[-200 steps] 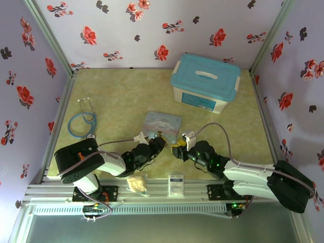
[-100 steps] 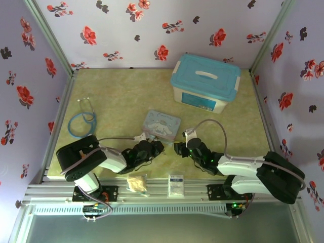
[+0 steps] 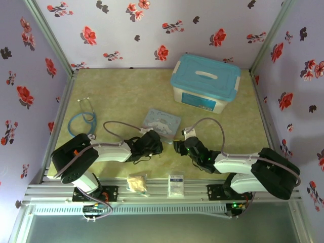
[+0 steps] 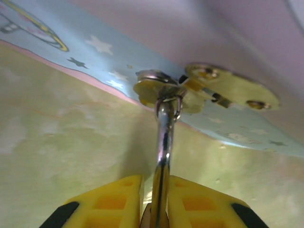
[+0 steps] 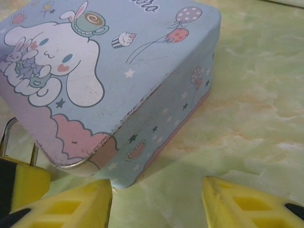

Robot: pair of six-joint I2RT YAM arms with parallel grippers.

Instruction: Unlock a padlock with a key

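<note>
The top camera looks down over the tabletop [image 3: 126, 96] from above its near edge. Both wrist cameras, low and very close, share the pale blue cartoon tin [image 5: 118, 71].

Padlock [image 5: 33, 154] — body hidden, thin shackle cut at left edge

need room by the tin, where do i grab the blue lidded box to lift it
The white handle in the middle of the lid of the box, from straight above. The box stands upright, lid up, and that slim bar looks like the only part narrow enough for an end effector.
</note>
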